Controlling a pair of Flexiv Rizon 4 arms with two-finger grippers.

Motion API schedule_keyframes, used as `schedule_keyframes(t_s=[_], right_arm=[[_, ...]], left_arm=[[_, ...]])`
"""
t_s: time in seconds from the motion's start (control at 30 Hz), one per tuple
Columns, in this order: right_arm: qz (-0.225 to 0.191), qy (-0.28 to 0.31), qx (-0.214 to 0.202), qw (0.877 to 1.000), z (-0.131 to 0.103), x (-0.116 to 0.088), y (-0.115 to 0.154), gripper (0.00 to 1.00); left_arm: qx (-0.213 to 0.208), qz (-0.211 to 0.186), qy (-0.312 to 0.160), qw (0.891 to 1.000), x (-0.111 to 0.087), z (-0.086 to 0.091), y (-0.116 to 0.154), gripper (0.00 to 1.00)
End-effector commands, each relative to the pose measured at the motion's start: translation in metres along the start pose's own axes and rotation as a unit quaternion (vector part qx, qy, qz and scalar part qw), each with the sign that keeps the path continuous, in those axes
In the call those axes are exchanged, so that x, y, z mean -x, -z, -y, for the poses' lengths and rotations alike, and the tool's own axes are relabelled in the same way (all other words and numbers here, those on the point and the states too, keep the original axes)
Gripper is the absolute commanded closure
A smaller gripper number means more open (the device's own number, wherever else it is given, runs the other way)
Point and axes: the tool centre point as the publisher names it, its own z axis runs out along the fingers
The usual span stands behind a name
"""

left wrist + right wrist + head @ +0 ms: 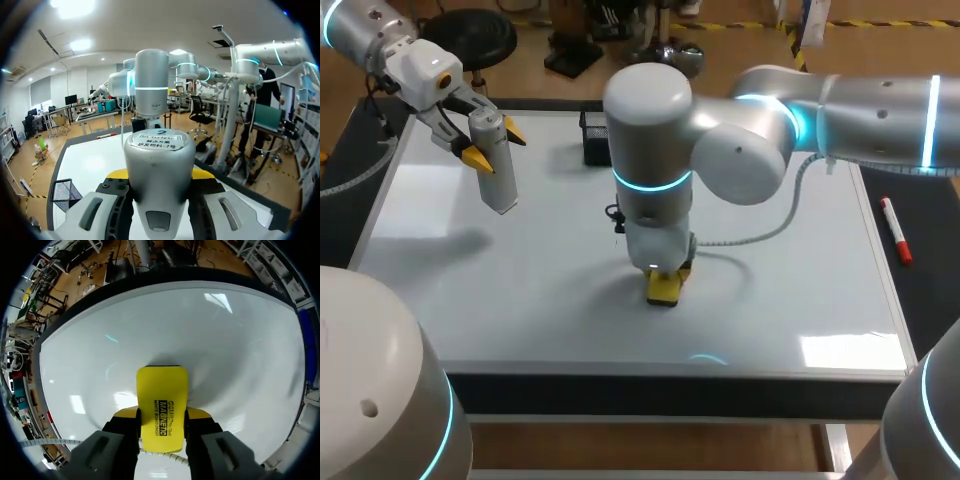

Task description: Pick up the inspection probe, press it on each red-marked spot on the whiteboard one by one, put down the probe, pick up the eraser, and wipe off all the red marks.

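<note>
My left gripper (497, 145) hangs above the whiteboard's (790, 290) far left corner, shut on the grey cylindrical probe (498, 175), which points down and is off the board. In the left wrist view the probe (159, 160) fills the space between the fingers. My right arm reaches to the board's middle, where its gripper (665, 278) points straight down, shut on the yellow eraser (663, 291). In the right wrist view the eraser (162, 400) lies flat on the whiteboard (225, 340). I see no red marks on the board.
A black mesh basket (595, 135) stands at the board's far edge, behind my right arm. A red marker (895, 230) lies on the dark table to the right of the board. The basket (62, 195) also shows beside the left gripper.
</note>
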Motion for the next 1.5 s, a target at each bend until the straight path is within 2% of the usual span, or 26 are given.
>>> schedule_keyframes(t_s=[0.03,0.27,0.5,0.57,0.73,1.17,1.5], right_arm=[[0.001,-0.006,-0.001,1.0,0.003,-0.014,-0.007,1.0],[-0.002,-0.025,-0.003,1.0,0.011,-0.025,-0.006,1.0],[0.002,-0.027,-0.009,1.0,0.018,-0.026,0.006,1.0],[0.002,-0.026,0.004,1.0,0.021,-0.027,0.011,1.0],[0.016,-0.025,0.009,1.0,0.037,-0.032,0.029,1.0],[0.03,-0.017,-0.013,0.999,0.077,-0.043,0.063,1.0],[0.032,-0.023,-0.016,0.999,0.079,-0.044,0.064,1.0]], left_arm=[[0.001,0.0,0.001,1.0,0.0,0.002,0.0,1.0],[0.001,0.0,0.001,1.0,0.0,0.002,0.0,1.0],[0.001,0.0,0.001,1.0,0.0,0.002,0.0,1.0],[0.001,0.0,0.001,1.0,0.0,0.002,0.0,1.0],[0.001,0.0,0.001,1.0,0.0,0.002,0.0,1.0],[0.001,0.0,0.001,1.0,0.0,0.002,0.0,1.0],[0.001,0.0,0.001,1.0,0.0,0.002,0.0,1.0]])
